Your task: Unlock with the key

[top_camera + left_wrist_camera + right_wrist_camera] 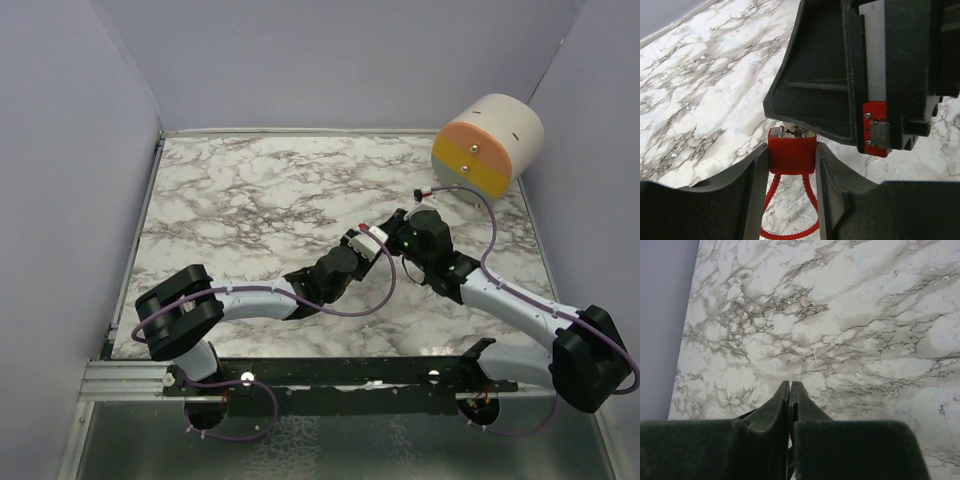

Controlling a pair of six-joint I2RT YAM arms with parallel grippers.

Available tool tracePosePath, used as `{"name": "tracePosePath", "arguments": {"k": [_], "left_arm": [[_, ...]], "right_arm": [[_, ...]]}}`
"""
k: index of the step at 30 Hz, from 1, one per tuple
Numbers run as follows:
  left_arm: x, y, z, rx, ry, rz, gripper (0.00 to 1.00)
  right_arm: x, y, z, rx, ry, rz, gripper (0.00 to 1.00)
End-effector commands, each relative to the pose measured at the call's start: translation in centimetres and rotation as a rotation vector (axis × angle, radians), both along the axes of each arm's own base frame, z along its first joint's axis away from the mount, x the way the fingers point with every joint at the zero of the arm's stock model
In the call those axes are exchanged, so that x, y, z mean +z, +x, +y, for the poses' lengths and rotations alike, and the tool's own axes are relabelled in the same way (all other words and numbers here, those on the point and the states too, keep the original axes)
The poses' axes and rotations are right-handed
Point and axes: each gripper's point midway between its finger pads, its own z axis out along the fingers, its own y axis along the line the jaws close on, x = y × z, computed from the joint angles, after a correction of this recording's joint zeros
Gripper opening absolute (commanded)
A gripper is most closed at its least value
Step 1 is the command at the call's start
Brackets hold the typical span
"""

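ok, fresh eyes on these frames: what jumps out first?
Centre stage: the left gripper clamps a red block, seemingly the lock, a red coiled cord trailing from it, with the shut right gripper close by. Next, the orange, yellow and white drum in the far right corner of the table.

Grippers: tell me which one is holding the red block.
The left gripper: it clamps the red block from both sides. The right gripper is fully shut, holding no block.

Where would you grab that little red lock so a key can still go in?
Probably on the red lock's two flat sides, approaching from its cord end, as the left pincer does. Those flat parallel faces clamp squarely, and the metal end stays uncovered.
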Motion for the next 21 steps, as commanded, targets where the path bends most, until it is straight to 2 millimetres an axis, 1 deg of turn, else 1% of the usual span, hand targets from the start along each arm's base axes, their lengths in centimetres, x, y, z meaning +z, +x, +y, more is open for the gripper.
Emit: {"name": "tracePosePath", "arguments": {"k": [1,6,12,21], "left_arm": [[4.5,2.4,0.2,0.138,-0.098,-0.07,0.0],[4.1,2.2,-0.1,0.167,-0.04,-0.08,0.0],[3.3,1.9,-0.8,0.204,0.071,-0.119,0.0],[3.2,1.8,-0.9,0.211,0.096,-0.121,0.0]], "right_arm": [[-3.5,-1.8,-0.5,-0.014,-0.052,0.171,0.01],[-4.1,-2.0,-0.4,-0.035,-0.044,0.228,0.01],[-4.8,-2.2,-0.2,-0.045,-0.031,0.28,0.01],[-4.5,-2.3,-0.3,-0.057,-0.021,0.282,0.01]]}}
